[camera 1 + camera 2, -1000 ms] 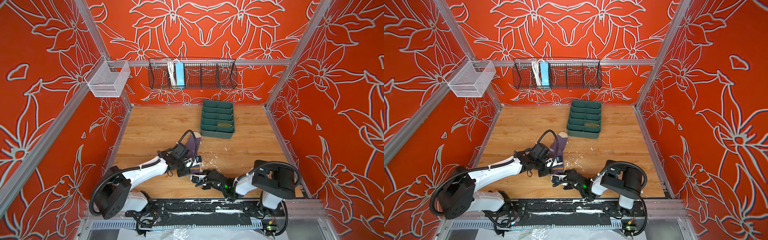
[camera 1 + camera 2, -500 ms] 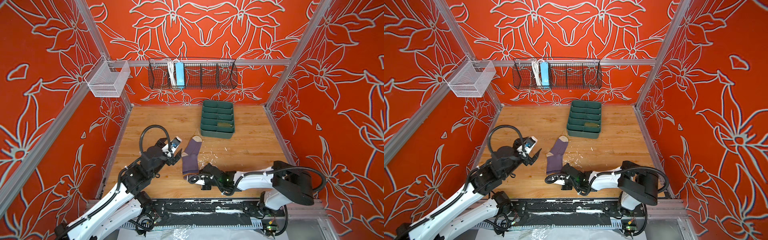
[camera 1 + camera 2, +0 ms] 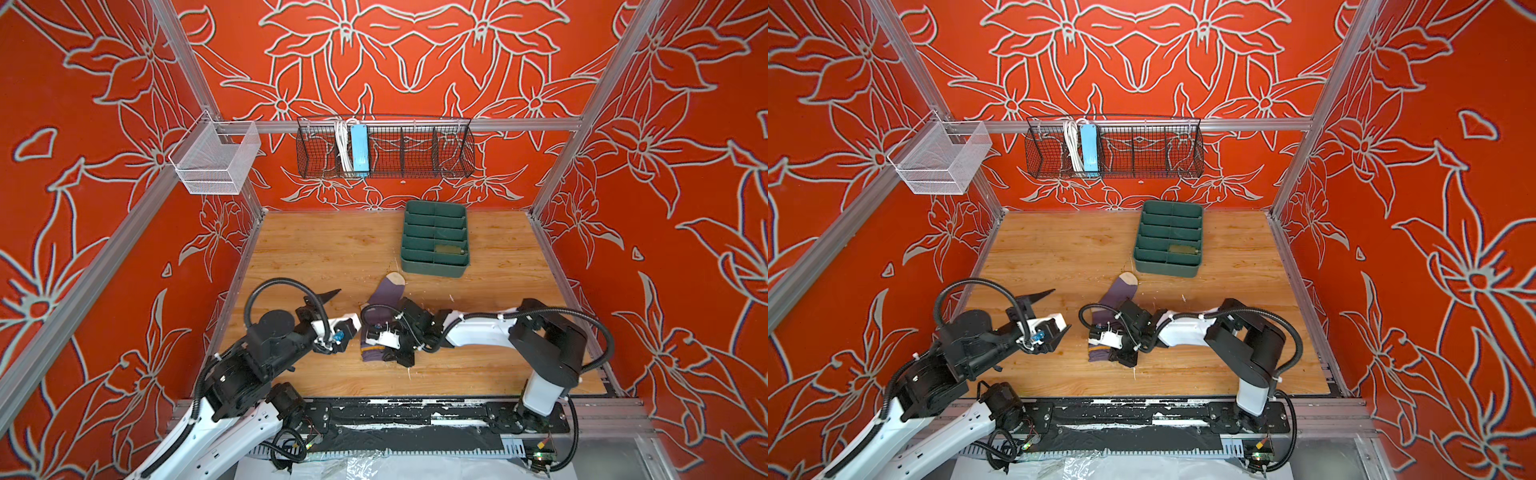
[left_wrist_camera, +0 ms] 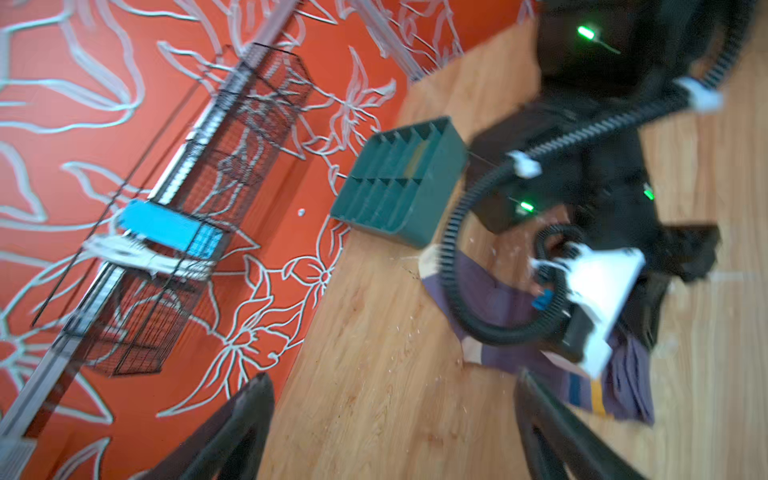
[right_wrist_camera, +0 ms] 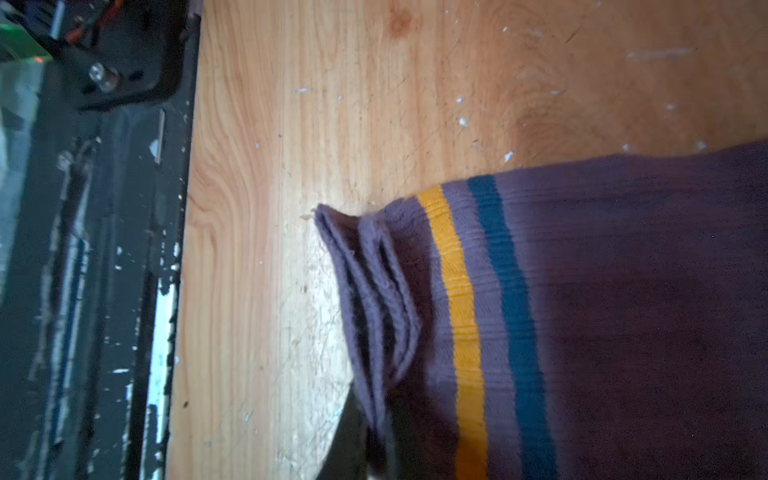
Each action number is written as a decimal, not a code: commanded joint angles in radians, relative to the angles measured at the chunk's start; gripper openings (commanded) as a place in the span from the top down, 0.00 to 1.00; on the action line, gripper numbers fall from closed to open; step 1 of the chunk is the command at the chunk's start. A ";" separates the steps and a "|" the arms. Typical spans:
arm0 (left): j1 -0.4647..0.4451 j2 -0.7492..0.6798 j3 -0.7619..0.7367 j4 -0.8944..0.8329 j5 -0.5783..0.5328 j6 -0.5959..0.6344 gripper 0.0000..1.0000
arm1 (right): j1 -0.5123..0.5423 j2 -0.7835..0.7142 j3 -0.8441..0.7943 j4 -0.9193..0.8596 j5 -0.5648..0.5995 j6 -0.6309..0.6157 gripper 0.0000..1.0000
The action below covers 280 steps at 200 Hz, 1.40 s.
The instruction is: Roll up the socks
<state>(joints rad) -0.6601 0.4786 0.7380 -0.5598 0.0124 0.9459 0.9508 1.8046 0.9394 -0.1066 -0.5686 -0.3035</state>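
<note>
Over wooden tabletop, right arm is stretching low, right gripper pinching purple sock; left gripper is hovering nearby, spread.

Green divided tray on wooden table — wire basket hung above.

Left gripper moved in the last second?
Yes: the left gripper has backed off leftward, farther from the green tray and off the purple sock.

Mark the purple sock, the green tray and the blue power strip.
purple sock (image 3: 387, 294): in a top view, on its foot, just behind the beige toe.
green tray (image 3: 432, 268): in a top view, on its near outer wall.
blue power strip (image 3: 359, 150): in a top view, mid-body.
</note>
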 commanded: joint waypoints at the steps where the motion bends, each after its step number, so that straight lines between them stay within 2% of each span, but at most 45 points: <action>1: 0.001 -0.001 -0.047 -0.050 0.071 0.235 0.11 | -0.036 0.077 0.030 -0.179 -0.141 0.016 1.00; 26: -0.020 -0.021 -0.067 -0.032 0.110 0.341 0.11 | -0.057 0.095 0.036 -0.187 -0.159 0.017 1.00; 45: -0.068 -0.010 -0.079 -0.090 0.081 0.401 0.12 | -0.073 0.107 0.043 -0.194 -0.160 0.013 1.00; 65: -0.185 0.016 -0.138 -0.115 0.012 0.412 0.12 | -0.088 0.122 0.056 -0.206 -0.168 0.004 1.00; 87: -0.345 0.073 -0.231 -0.056 -0.132 0.399 0.13 | -0.102 0.134 0.064 -0.201 -0.178 0.005 1.00; 101: -0.414 0.137 -0.279 -0.008 -0.189 0.381 0.16 | -0.112 0.140 0.065 -0.200 -0.185 0.010 1.00; 117: -0.450 0.207 -0.327 0.075 -0.209 0.340 0.17 | -0.125 0.149 0.064 -0.198 -0.197 0.018 1.00; 150: -0.465 0.344 -0.371 0.240 -0.222 0.200 0.20 | -0.147 0.164 0.058 -0.182 -0.218 0.029 1.00; 192: -0.466 0.452 -0.366 0.315 -0.207 0.063 0.29 | -0.163 0.170 0.041 -0.154 -0.240 0.027 1.00; 224: -0.463 0.500 -0.395 0.416 -0.267 0.004 0.31 | -0.174 0.168 0.027 -0.153 -0.258 0.017 1.00; 280: -0.395 0.655 -0.361 0.438 -0.220 -0.081 0.44 | -0.185 0.179 0.023 -0.145 -0.280 0.018 1.00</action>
<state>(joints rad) -1.0893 1.0763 0.3595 -0.1333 -0.2344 0.9260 0.7784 1.9373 0.9993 -0.2035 -0.9226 -0.2672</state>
